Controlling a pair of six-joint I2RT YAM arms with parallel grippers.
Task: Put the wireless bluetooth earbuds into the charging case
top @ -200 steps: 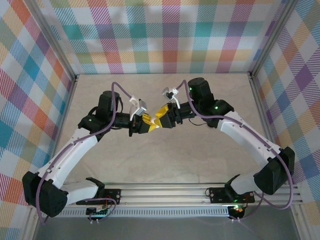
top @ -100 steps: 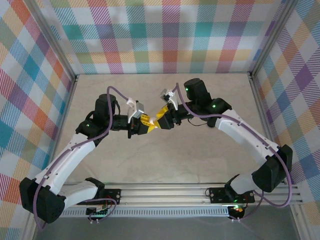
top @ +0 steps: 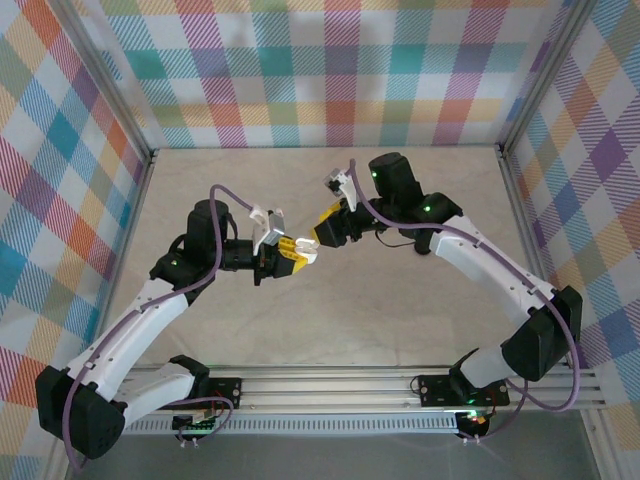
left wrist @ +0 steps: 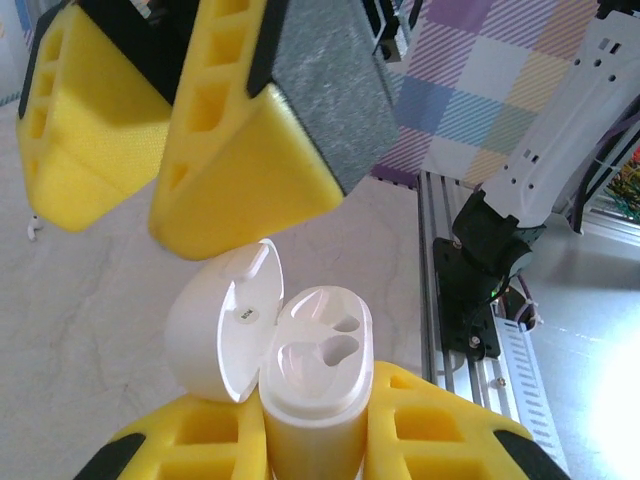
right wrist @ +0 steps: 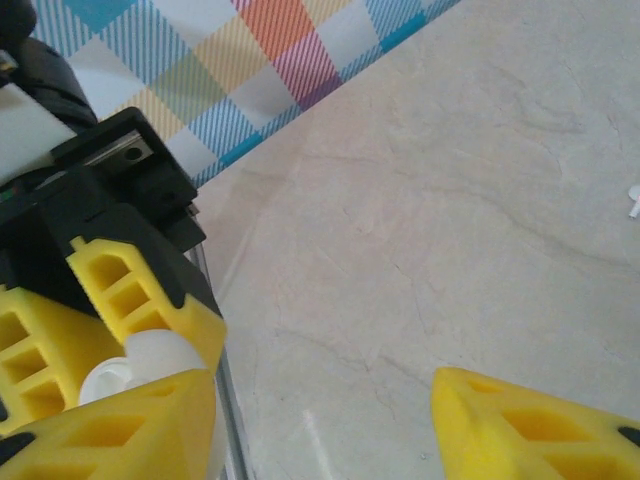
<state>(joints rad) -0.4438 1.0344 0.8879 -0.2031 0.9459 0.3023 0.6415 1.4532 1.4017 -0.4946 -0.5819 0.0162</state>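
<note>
The white charging case stands upright with its lid flipped open to the left, and both earbud wells are empty. My left gripper is shut on the case body; from above, the left gripper hovers over the table's middle. My right gripper sits just beyond it, above the case, open with nothing between its yellow fingers. In the right wrist view, the right gripper looks down at bare table, with the case at lower left. One white earbud lies on the table; a tiny white earbud shows at far left.
The beige marble-look table is walled by checked panels. An aluminium rail with the arm bases runs along the near edge. The right arm's base stands by that rail.
The two grippers, nearly touching a second ago, have drawn apart: the right one pulled back, and the left arm shifted slightly nearer with the case.
</note>
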